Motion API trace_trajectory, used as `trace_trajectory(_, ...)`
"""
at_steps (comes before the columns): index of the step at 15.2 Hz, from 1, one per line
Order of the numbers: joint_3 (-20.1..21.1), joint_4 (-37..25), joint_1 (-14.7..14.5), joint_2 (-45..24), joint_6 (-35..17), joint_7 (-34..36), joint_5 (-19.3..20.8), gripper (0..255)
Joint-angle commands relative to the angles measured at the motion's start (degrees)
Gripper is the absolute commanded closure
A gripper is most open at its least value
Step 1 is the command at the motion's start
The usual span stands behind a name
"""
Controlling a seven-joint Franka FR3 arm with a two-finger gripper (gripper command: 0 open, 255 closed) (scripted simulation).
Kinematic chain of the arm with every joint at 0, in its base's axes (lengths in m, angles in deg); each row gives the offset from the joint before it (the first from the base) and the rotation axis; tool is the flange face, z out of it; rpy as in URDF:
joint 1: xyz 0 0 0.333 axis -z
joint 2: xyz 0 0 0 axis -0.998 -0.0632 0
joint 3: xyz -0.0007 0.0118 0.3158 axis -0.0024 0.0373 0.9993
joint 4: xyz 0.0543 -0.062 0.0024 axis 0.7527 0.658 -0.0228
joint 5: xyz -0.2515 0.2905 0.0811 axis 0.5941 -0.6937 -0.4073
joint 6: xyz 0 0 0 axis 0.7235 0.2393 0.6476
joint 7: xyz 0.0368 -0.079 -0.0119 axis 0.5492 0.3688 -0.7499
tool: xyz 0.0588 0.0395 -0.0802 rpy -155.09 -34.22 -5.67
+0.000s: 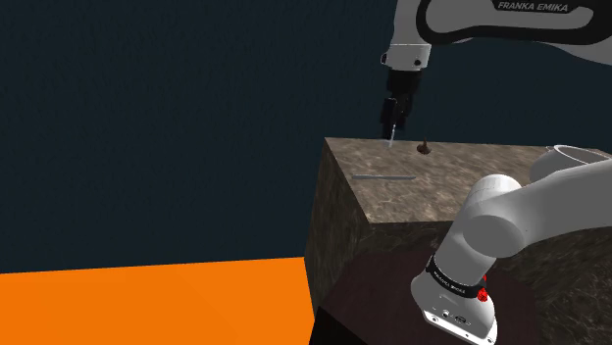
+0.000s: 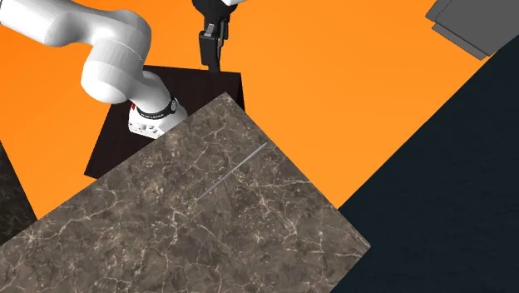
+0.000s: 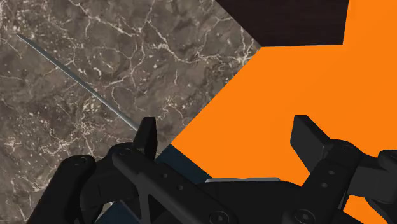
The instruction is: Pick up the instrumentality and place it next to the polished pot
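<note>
1. Gripper (image 3: pixel 228 137): the jaws are standing wide apart and holding nothing. One black finger (image 3: pixel 147 135) is showing over the marble counter (image 3: pixel 95 51) at its edge. The other finger (image 3: pixel 309 137) is hanging past that edge, over the orange floor (image 3: pixel 273 108). Neither finger is touching the counter.
2. Arm (image 1: pixel 510 211): it is rising from the stand (image 2: pixel 200 83) beside the counter, bending at a white elbow and reaching over the counter's top. The black hand (image 1: pixel 392 132) is pointing straight down and hovering above the counter's corner. In the second exterior view the hand (image 2: pixel 214 62) is hanging beyond the counter's corner, on the stand's side.
3. Tool, slender and silver-grey (image 1: pixel 384 176): it is lying flat on the counter's top, inward from the corner where the gripper is hovering. It is lying apart from both fingers. From the wrist it is appearing as a thin line (image 3: pixel 76 79) running slantwise across the marble. From the second exterior view it is appearing as a pale streak (image 2: pixel 233 171) near the counter's middle.
4. Small brown object (image 1: pixel 424 150): it is sitting on the counter's top near the far edge, just beside the hand's fingertips. What kind of thing it is cannot be told.
5. Dark wall (image 1: pixel 147 118): it is standing behind the counter.
</note>
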Motion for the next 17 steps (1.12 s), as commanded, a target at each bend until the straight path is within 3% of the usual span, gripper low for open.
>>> trace_trajectory(1, 0.00, 0.00, 0.00, 0.00, 0.00, 0.00, 0.00, 0)
trace_trajectory(9, -13.56, 12.03, -1.78, 4.11, -12.74, -23.92, 9.97, 0)
trace_trajectory(17, -30.54, 15.76, -5.22, -3.04, -28.91, -48.01, 18.72, 0)
